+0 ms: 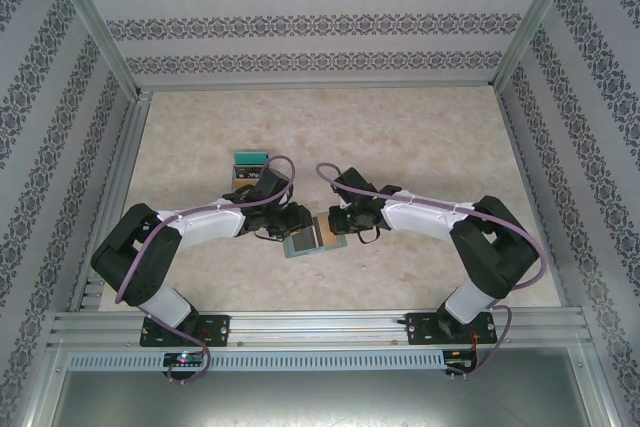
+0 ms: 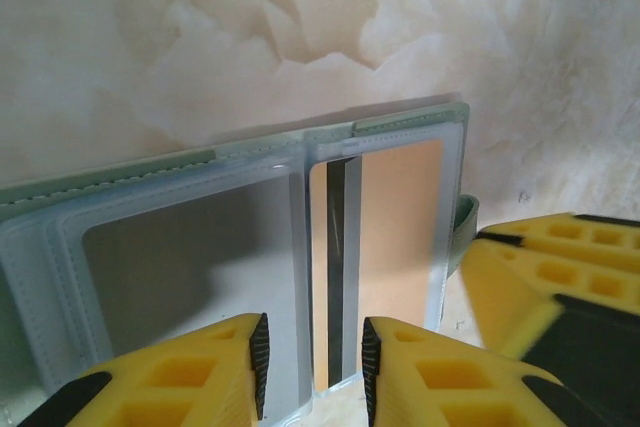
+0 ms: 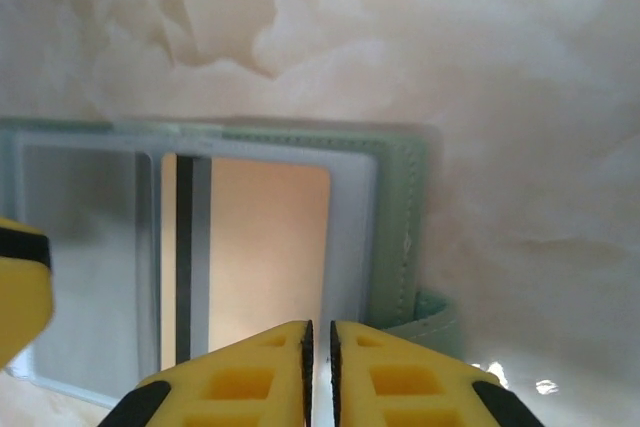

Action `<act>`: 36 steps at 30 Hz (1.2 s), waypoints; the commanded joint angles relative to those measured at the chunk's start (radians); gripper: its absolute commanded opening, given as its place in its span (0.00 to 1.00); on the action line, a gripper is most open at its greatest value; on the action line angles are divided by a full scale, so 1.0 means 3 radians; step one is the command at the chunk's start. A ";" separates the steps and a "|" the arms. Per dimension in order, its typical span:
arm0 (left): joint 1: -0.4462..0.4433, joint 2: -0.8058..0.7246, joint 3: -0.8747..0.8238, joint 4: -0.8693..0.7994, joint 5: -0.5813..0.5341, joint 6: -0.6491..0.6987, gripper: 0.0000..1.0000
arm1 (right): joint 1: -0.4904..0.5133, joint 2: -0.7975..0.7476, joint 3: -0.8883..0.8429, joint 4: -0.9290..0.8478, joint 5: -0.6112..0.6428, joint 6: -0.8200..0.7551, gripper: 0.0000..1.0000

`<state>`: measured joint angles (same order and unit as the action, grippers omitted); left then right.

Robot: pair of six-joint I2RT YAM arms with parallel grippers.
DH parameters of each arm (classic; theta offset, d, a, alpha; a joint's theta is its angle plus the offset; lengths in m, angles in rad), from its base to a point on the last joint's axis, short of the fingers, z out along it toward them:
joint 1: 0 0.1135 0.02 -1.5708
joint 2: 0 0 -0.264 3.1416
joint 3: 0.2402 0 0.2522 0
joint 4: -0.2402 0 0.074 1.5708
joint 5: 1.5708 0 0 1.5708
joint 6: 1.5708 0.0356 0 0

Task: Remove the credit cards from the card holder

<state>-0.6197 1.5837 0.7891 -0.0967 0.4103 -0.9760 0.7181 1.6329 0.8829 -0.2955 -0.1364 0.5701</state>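
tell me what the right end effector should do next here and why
Probably move the right end effector left, to push the tan card out of its pocket toward the fold. Its fingers are nearly shut at the near edge of the pocket where the tan card sits inside the card holder, though whether they grip it I cannot tell. The left end effector is part open over the middle of the holder, by the fold.
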 commanded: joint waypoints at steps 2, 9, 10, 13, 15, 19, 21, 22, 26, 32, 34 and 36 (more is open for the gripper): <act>0.0020 -0.0069 0.0007 -0.0082 0.0002 -0.0001 0.33 | 0.0021 0.0089 0.0014 -0.0019 -0.0015 0.0002 0.16; 0.0020 -0.0018 -0.0019 0.0031 0.0076 -0.0049 0.33 | 0.0036 0.0241 -0.0009 0.0038 -0.0106 0.0007 0.09; 0.0020 -0.0008 -0.0021 0.0046 0.0082 -0.0050 0.33 | 0.0044 0.0252 -0.0003 0.0046 -0.0113 0.0012 0.08; 0.0020 0.0013 -0.0025 0.0067 0.0104 -0.0060 0.32 | 0.0086 0.0273 0.0017 0.0070 -0.0121 0.0026 0.08; 0.0020 0.0039 -0.0023 0.0073 0.0117 -0.0075 0.32 | 0.0102 0.0296 0.0033 0.0070 -0.0126 0.0031 0.08; 0.0019 0.0089 -0.0023 0.0101 0.0152 -0.0095 0.31 | 0.0122 0.0309 0.0033 0.0078 -0.0123 0.0044 0.08; 0.0020 0.0119 -0.0017 0.0119 0.0171 -0.0094 0.28 | 0.0122 0.0309 0.0032 0.0080 -0.0114 0.0048 0.08; 0.0020 0.0133 -0.0011 0.0125 0.0180 -0.0101 0.27 | 0.0128 0.0304 0.0028 0.0080 -0.0113 0.0048 0.09; 0.0020 0.0190 -0.0026 0.0173 0.0213 -0.0144 0.24 | 0.0124 0.0299 0.0022 0.0075 -0.0108 0.0048 0.09; 0.0020 0.0242 -0.0040 0.0257 0.0266 -0.0168 0.17 | 0.0127 0.0303 0.0023 0.0078 -0.0103 0.0048 0.10; 0.0020 0.0257 -0.0041 0.0265 0.0278 -0.0177 0.17 | 0.0127 0.0304 0.0023 0.0078 -0.0103 0.0047 0.10; 0.0020 0.0269 -0.0044 0.0278 0.0287 -0.0190 0.08 | 0.0130 0.0304 0.0023 0.0080 -0.0098 0.0053 0.10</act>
<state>-0.6197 1.6482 0.7891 -0.0563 0.4767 -1.0222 0.7441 1.6981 0.8902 -0.2386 -0.1631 0.5743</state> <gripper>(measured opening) 0.110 0.099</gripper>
